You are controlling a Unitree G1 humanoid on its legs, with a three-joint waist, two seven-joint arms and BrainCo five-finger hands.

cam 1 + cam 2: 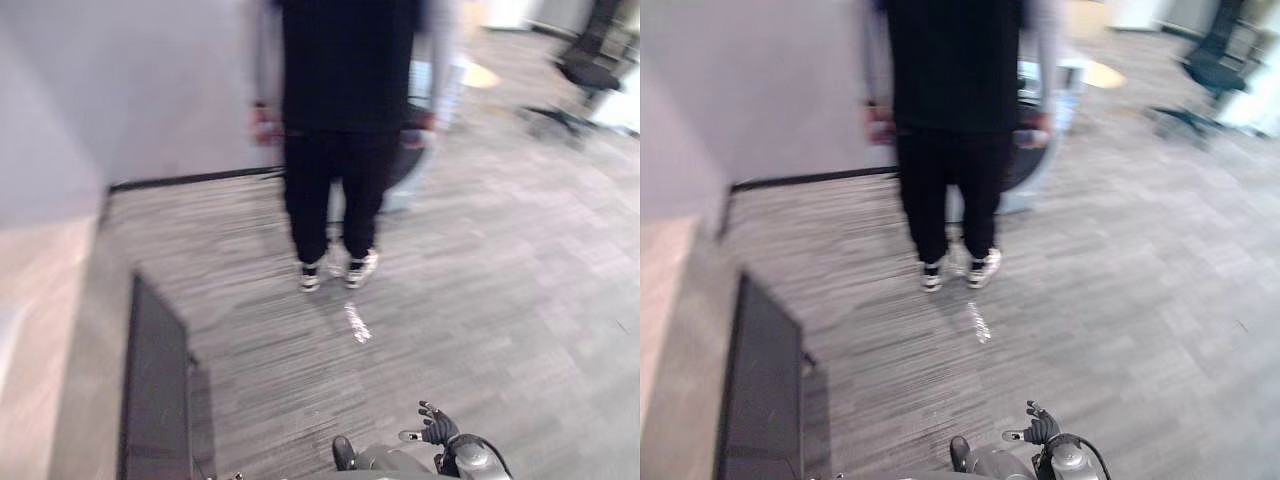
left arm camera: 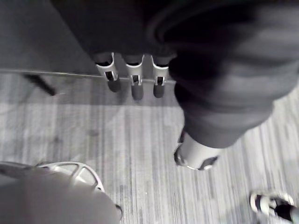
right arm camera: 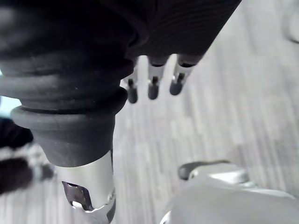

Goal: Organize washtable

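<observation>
The floor (image 1: 480, 300) looked like grey, streaked planks, smooth, with one glossy glare patch. The person's clothes (image 1: 340, 80) were dark matt cloth. The left hand (image 2: 134, 77) showed silvery metal fingers (image 2: 160, 74), dark matt tips and a ribbed, rubbery cover (image 2: 233, 70).

grey streaked floor (image 1: 480, 300), person (image 1: 345, 100) in black

The left hand (image 2: 135, 70) hangs above the floor (image 2: 93, 140), fingers (image 2: 134, 86) straight and relaxed; the right hand (image 3: 159, 65) hangs likewise, fingers (image 3: 153, 87) straight.
</observation>
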